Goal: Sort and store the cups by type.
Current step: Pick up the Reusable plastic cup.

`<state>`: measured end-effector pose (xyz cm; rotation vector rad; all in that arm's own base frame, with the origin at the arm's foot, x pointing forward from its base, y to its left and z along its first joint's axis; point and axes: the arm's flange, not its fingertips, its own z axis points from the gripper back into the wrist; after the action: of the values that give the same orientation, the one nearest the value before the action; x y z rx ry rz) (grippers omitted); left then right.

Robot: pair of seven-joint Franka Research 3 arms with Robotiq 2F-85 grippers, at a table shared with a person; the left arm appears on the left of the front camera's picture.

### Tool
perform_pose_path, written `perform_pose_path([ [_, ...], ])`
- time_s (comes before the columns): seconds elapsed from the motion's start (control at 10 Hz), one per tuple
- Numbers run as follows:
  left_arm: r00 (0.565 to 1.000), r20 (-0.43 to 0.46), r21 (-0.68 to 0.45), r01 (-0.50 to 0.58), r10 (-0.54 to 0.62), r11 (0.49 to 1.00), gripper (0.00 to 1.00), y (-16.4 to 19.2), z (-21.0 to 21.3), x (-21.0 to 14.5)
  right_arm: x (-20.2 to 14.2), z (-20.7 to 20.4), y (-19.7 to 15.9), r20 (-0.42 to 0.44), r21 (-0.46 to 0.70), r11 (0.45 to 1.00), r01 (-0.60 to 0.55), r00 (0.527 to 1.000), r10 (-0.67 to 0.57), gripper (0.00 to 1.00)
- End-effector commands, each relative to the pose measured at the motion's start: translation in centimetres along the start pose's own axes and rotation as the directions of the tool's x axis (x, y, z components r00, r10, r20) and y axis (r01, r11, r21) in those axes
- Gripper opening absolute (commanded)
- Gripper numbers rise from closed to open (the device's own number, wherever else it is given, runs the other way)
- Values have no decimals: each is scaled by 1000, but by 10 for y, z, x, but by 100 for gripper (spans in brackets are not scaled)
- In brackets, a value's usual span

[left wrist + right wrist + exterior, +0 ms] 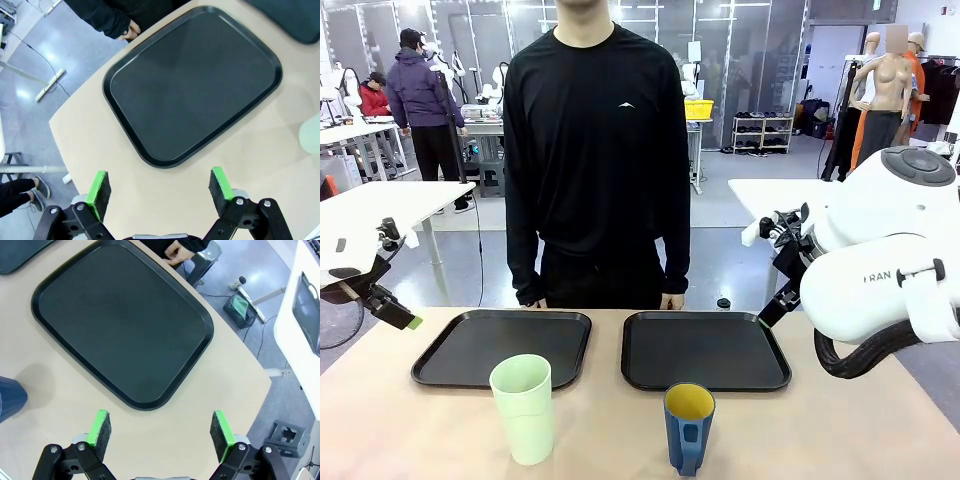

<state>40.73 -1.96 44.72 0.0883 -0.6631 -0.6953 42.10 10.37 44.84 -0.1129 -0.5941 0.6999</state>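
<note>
A tall pale mint-green tumbler [524, 407] stands near the table's front edge, in front of the left black tray [505, 346]; its rim edge [311, 136] shows at the right border of the left wrist view. A shorter dark blue mug [689, 427] with a yellow inside and a handle toward the camera stands in front of the right black tray [705, 349]; its side [10, 399] shows at the left border of the right wrist view. My left gripper [160, 187] hangs open above the table's left edge. My right gripper [161, 428] hangs open above the table's right edge. Both hold nothing.
A person in black stands at the far side with both hands [670, 300] resting at the table's far edge behind the trays. Both trays are bare. The tan table [610, 430] has free room around the cups.
</note>
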Motion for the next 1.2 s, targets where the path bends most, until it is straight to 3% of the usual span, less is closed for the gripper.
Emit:
perform_pose_path([
  [0.0, 1000, -18, 38, 20, -19, 999, 100, -20, 7, -28, 0, 0, 1, -1, 3, 1000, -2, 1000, 2, 100],
  [0.1, 1000, 0, 0, 0, 0, 1000, 100, 0, 0, 0, 0, 0, 1, -1, 3, 1000, -2, 1000, 2, 100],
  [1.1, 1000, 0, 0, 0, 0, 1000, 100, 0, 0, 0, 0, 0, 1, -1, 3, 1000, -2, 1000, 2, 100],
])
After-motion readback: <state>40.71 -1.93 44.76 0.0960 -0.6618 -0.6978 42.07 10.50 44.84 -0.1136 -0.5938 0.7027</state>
